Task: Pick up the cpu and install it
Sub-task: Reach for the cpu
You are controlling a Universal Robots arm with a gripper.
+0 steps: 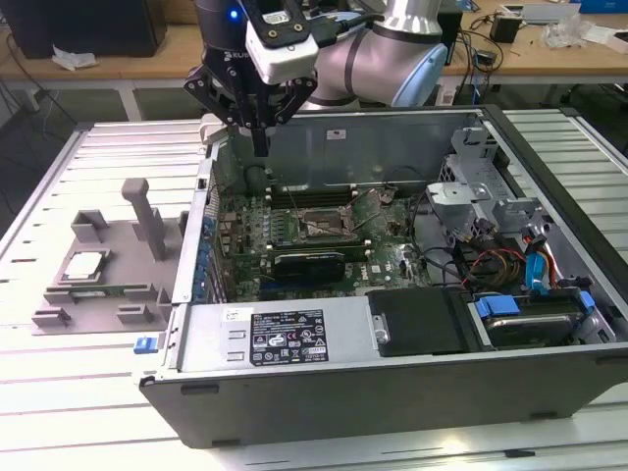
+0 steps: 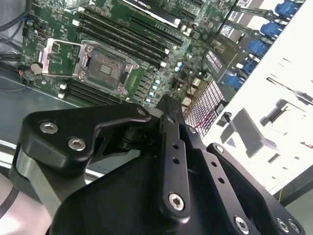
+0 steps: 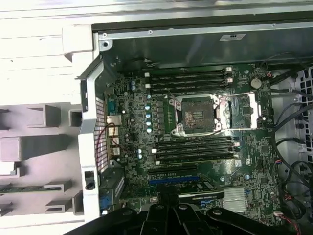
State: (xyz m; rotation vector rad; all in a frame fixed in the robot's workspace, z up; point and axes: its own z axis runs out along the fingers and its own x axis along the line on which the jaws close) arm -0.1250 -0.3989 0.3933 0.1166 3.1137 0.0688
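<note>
The cpu [image 1: 83, 265], a small silver-grey square chip, lies in a recess of the grey fixture [image 1: 147, 231] on the table, at the exterior view's left. My gripper [image 1: 260, 147] hangs over the back left corner of the open computer case, well apart from the cpu, with its fingers together and nothing seen between them. The motherboard socket [image 1: 316, 228] stands uncovered with its metal load plate [image 3: 239, 111] swung aside. Both wrist views show the socket [image 2: 104, 66] [image 3: 195, 116] below the gripper [image 2: 168, 104] [image 3: 167, 196].
The case wall [image 1: 196, 245] stands between the fixture and the motherboard. A black expansion card [image 1: 309, 263] lies just in front of the socket, with memory slots [image 3: 190, 78] on both sides. Drive cages and cables [image 1: 510, 265] crowd the case's right. A tall grey post [image 1: 142, 211] rises from the fixture.
</note>
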